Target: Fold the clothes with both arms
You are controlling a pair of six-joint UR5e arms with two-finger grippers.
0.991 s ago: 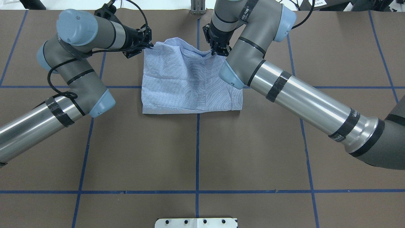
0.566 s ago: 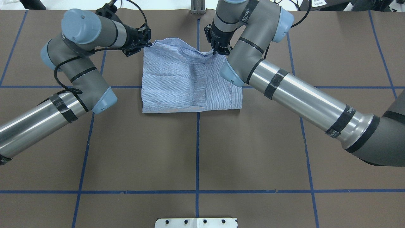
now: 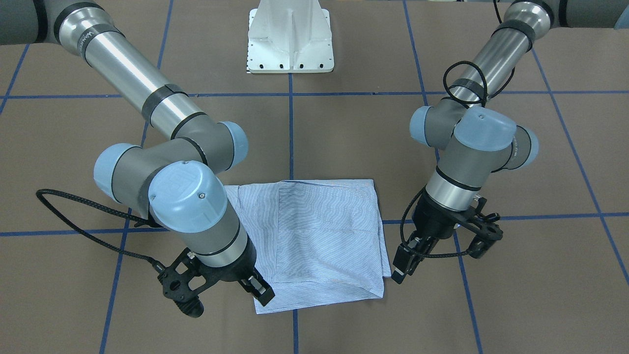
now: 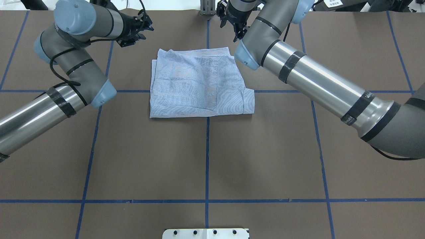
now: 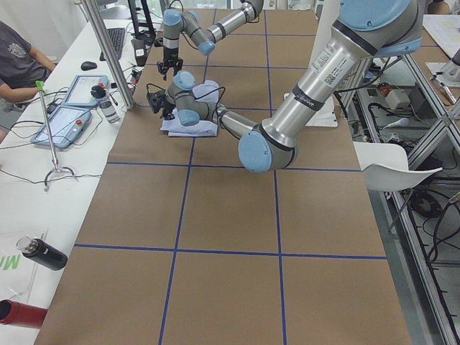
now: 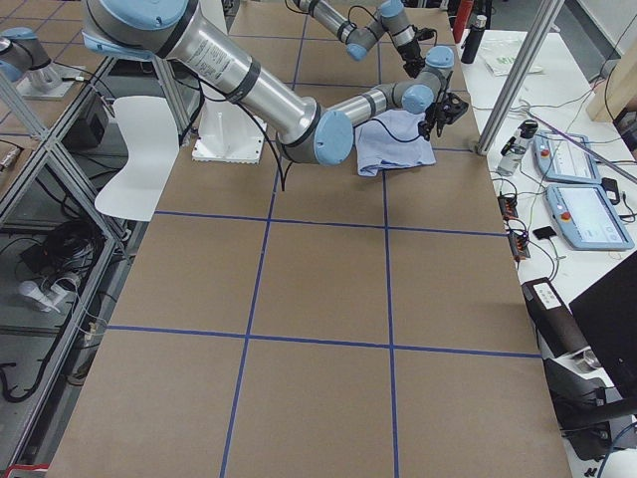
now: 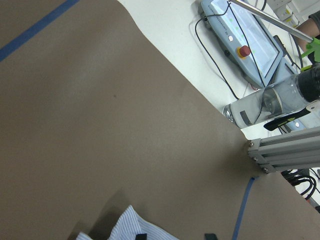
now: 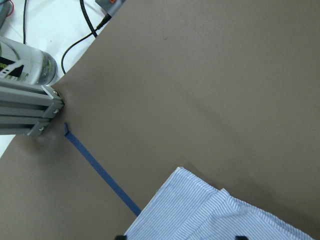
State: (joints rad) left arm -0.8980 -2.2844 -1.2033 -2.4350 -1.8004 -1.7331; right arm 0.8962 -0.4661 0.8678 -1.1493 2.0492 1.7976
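The light-blue striped shirt [image 4: 199, 83] lies folded into a flat rectangle on the brown table, past the middle; it also shows in the front-facing view [image 3: 324, 236]. My left gripper [image 4: 146, 30] is open and empty, beyond the shirt's far left corner and clear of it. My right gripper [image 4: 238, 33] is open and empty, just beyond the far right corner. The left wrist view shows a shirt corner [image 7: 130, 225] at the bottom between the parted fingertips. The right wrist view shows the shirt's layered corner [image 8: 210, 215] below.
The white pedestal base [image 4: 206, 233] stands at the near edge. An aluminium post [image 8: 25, 107] stands at the far table edge. A teach pendant [image 7: 240, 35] and a clear bottle [image 7: 270, 105] lie on the white bench beyond. Blue tape lines [image 4: 207, 159] cross the brown table.
Both grippers have let go of the shirt's far edge and drawn back toward the far side of the table. The lifted edge has dropped and the shirt now lies flat.
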